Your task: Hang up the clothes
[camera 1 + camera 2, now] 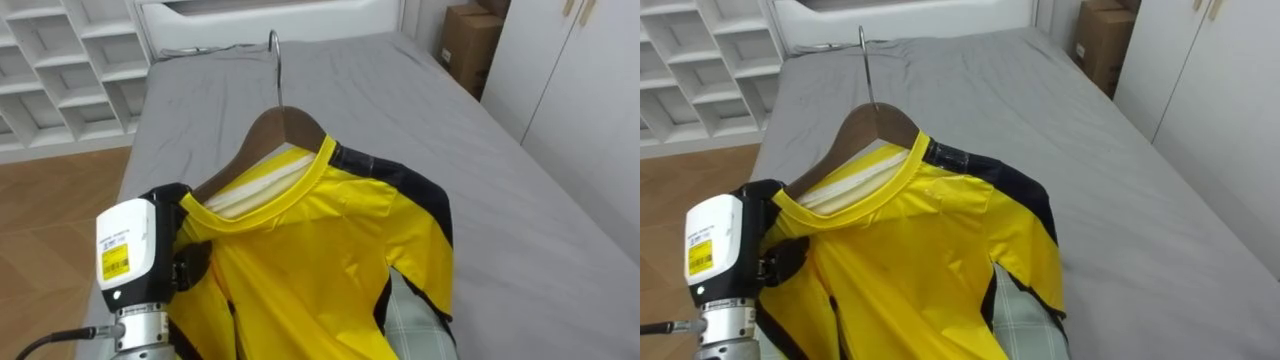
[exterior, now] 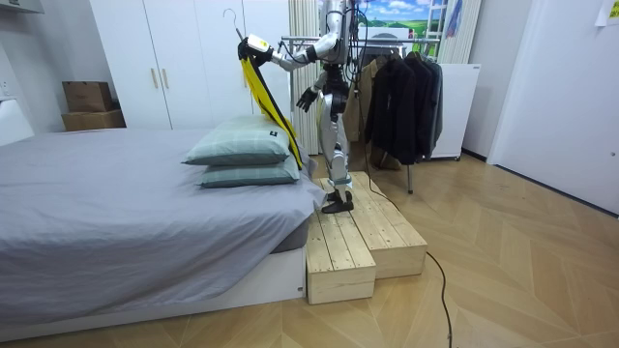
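Keep yellow shirt on hanger high above bed's pillow end, left robot hand buried in its shoulder, grip shut, right robot hand loose, and turn slowly toward rack, hook upright.

- We hold our left arm raised and stretched forward, with the left hand at the left end of the hanger, partly hidden.
- Our right hand hangs low, well below the hanger, with its fingers loosely spread.
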